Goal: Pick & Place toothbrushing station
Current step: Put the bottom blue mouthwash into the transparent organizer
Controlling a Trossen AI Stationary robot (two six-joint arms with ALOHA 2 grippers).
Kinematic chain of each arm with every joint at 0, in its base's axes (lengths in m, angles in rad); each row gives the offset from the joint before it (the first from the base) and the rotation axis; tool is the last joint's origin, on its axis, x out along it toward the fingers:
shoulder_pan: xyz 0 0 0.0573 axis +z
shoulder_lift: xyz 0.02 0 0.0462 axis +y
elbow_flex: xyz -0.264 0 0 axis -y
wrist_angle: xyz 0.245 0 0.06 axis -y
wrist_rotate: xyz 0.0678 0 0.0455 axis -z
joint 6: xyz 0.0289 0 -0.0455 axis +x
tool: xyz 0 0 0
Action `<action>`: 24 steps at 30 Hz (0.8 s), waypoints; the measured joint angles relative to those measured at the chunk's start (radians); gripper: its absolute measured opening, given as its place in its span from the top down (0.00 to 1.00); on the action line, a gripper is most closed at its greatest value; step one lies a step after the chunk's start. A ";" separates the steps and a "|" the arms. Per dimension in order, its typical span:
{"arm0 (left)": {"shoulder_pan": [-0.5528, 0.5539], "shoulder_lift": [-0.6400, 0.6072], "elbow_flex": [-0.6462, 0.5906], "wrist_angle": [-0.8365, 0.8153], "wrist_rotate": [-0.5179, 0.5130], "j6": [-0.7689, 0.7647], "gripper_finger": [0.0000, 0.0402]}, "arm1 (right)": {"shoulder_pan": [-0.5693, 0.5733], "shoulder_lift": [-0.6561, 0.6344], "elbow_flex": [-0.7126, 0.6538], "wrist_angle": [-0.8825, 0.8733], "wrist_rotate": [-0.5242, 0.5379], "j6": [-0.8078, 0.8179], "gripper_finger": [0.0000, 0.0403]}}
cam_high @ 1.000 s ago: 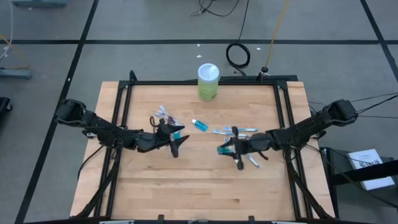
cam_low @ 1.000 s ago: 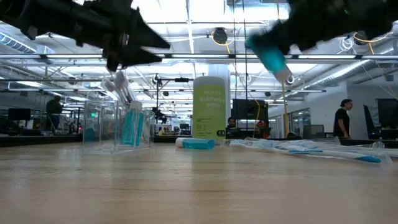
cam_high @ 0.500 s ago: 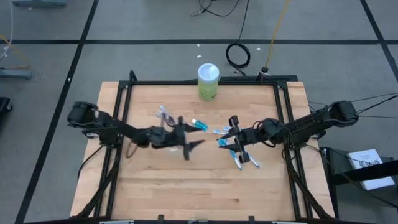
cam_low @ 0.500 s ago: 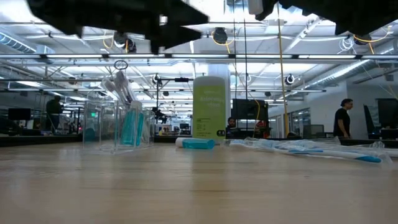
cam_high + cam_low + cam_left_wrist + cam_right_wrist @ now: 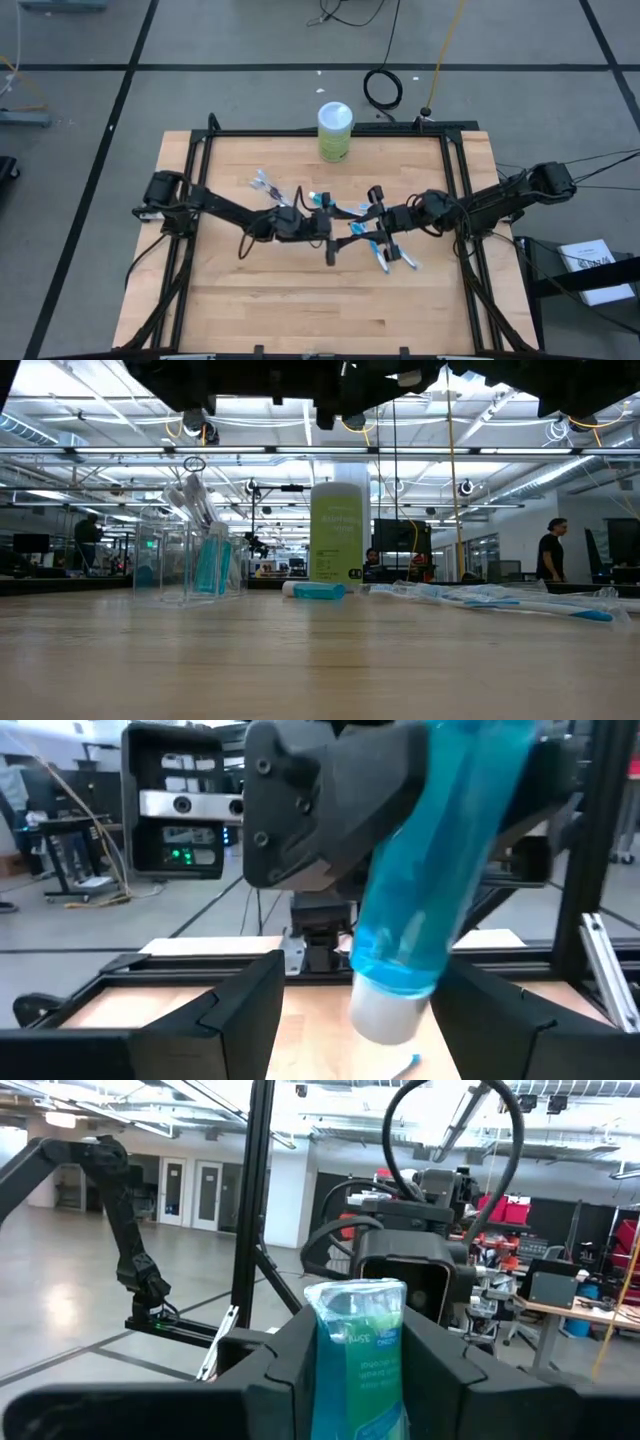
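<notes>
- The right gripper (image 5: 355, 1380) is clamped on a teal tube (image 5: 440, 870), held cap-down in the air above mid-table, at about 3 o'clock from the clear cup (image 5: 190, 560).
- The left gripper (image 5: 332, 243) faces it with fingers spread either side of the tube, not yet closed.
- For a clean handover, I'd say the left should close squarely on the tube's body before the right lets go.
- Since a second ago, the left arm has swung from beside the cup toward 3 o'clock; the right has turned its tube up.
</notes>
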 joint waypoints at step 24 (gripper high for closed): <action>0.006 -0.088 0.007 -0.305 -0.042 -0.046 0.75 | -0.001 -0.032 0.000 -0.120 0.072 0.014 0.66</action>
